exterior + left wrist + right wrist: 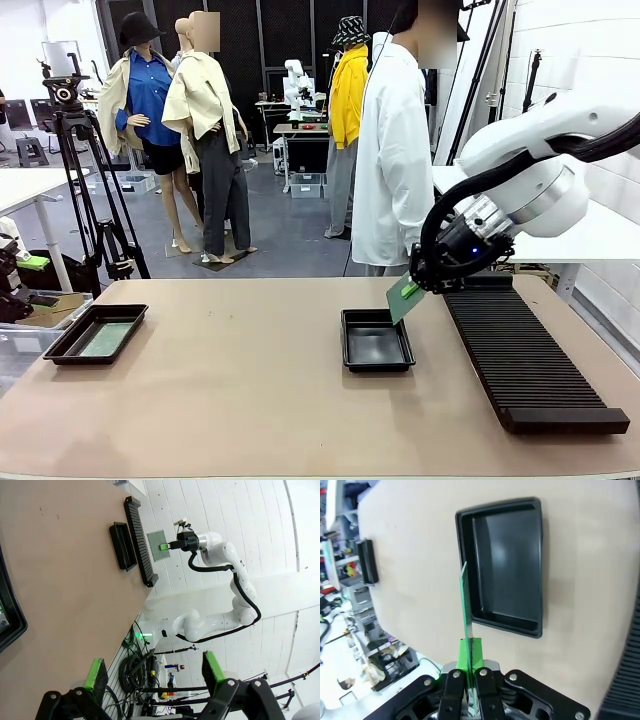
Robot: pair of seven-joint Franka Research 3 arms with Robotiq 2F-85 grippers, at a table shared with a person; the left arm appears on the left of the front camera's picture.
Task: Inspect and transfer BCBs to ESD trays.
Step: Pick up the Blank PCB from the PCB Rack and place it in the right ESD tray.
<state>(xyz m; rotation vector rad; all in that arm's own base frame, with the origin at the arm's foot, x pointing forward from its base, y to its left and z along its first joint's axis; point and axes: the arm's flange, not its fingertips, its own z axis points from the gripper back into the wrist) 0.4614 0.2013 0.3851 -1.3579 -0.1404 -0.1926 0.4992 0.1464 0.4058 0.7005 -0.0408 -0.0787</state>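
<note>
My right gripper (420, 284) is shut on a green BCB (404, 298), holding it tilted just above the right rim of the middle ESD tray (377, 341), whose floor is bare. The right wrist view shows that BCB (464, 605) edge-on between the shut pads of the right gripper (470, 652), over the near edge of the tray (506, 565). A second ESD tray (62, 347) at the table's left holds a green BCB (106, 338). My left gripper (155, 672) is open with nothing in it, high above the table, and looks across at the held BCB (159, 546).
A long black ribbed rack (525, 350) lies along the table's right side. A person in a white coat (392, 160) stands at the far edge behind the middle tray. A camera tripod (85, 170) stands off the table's far left.
</note>
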